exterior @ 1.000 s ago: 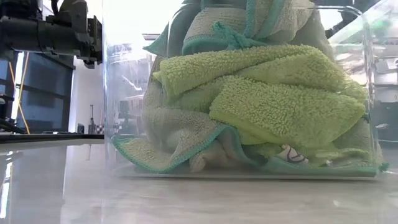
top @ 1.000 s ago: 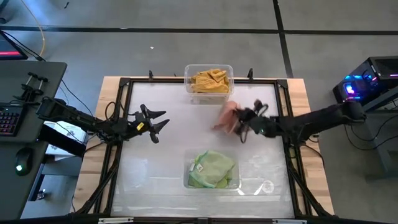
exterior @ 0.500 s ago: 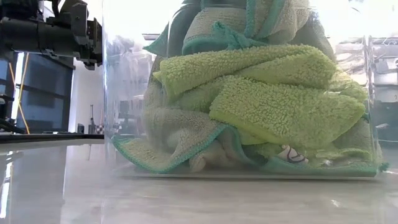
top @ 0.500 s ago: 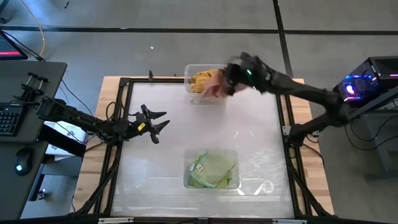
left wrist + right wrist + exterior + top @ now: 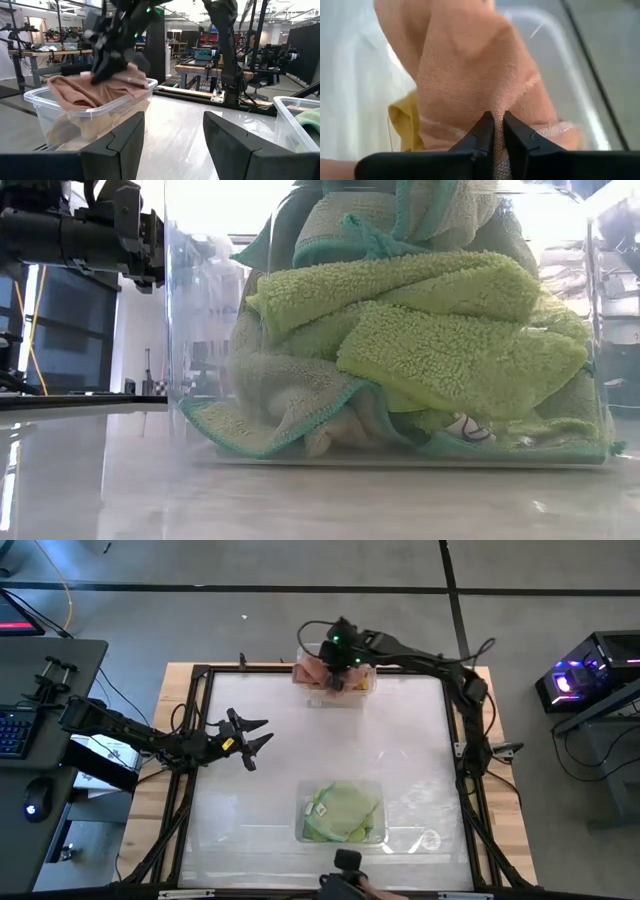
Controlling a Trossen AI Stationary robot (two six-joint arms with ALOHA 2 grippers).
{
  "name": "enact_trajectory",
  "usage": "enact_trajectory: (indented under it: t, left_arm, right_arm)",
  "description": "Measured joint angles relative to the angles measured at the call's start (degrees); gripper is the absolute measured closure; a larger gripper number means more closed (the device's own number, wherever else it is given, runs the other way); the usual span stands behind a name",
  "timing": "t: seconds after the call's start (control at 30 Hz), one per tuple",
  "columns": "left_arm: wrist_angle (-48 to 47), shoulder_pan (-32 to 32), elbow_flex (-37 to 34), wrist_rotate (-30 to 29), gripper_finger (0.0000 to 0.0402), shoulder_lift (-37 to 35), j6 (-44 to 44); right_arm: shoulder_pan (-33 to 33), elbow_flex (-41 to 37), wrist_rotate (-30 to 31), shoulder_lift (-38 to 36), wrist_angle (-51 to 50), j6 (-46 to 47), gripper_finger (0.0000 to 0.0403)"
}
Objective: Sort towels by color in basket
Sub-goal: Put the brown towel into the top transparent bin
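Right gripper (image 5: 335,668) pinches the peach towel (image 5: 311,669) over the far bin (image 5: 366,687) holding yellow towels (image 5: 402,122). Left gripper (image 5: 252,740) hovers open at the desk's (image 5: 400,740) left. Green towels (image 5: 345,810) fill the near bin (image 5: 378,837).

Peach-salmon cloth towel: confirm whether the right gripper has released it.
No. The right gripper is pinched shut on the peach-salmon cloth towel.

Peach-salmon towel (image 5: 470,75) over mustard yellow towel (image 5: 405,125); light green towels (image 5: 420,350), teal-edged; clear bins (image 5: 90,112); glossy white surface (image 5: 300,770).
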Motion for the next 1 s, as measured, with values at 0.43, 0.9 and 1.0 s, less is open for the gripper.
enact_trajectory:
  t: [0.43, 0.9, 1.0]
  left_arm:
    - [-0.8, 0.0, 0.0, 0.0, 0.0213, 0.0, -1.5]
    - [-5.3, 0.0, 0.0, 0.1, 0.0213, 0.0, -4.9]
    - [-5.8, 0.0, 0.0, 0.0, 0.0213, 0.0, -5.0]
  right_arm:
    - [-0.4, 2.9, 0.1, -2.1, -4.8, 0.8, 0.0315]
    - [-2.1, -3.8, -4.2, -4.8, -10.0, 8.9, 0.0328]
    - [-3.7, -8.9, -2.6, -4.5, -6.2, 11.8, 0.034]
